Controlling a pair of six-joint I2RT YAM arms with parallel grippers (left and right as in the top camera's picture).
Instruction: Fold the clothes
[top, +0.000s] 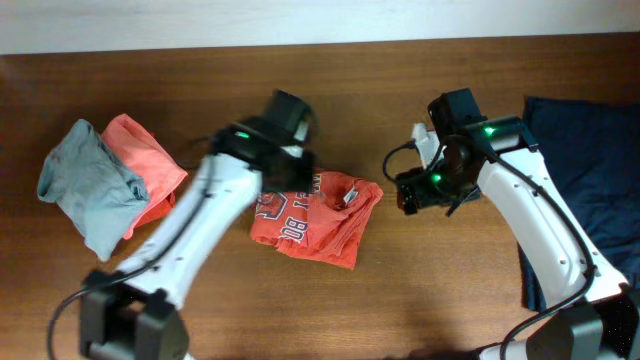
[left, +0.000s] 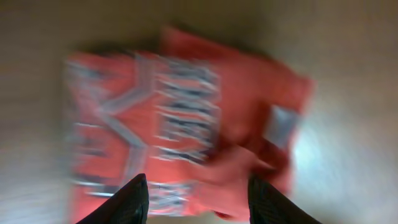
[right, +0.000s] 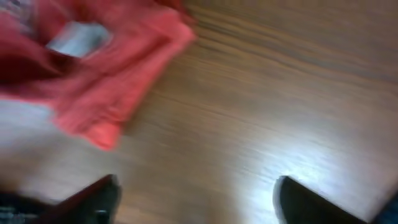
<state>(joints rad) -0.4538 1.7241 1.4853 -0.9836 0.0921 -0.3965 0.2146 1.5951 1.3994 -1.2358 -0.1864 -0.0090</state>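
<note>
Left gripper (left: 199, 208) fingers apart above the orange T-shirt (top: 315, 220), nothing clamped. Right gripper (right: 199, 202) likewise apart, over the table (top: 420, 300) just beside it. T-shirt crumpled mid-table. Advised: pinch matching corners, lift evenly, fold edge to edge.

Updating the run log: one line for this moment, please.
T-shirt: crumpled | left tool: open, above it | right tool: open, empty

Overhead: high, looking down at a slight angle, most of the table (top: 450, 300) in frame. Left wrist: close above coral T-shirt (top: 318, 222), facing down, blurred. Right wrist: low, just right of the T-shirt, facing the table. All three share the T-shirt's white tag (top: 350, 197).
</note>
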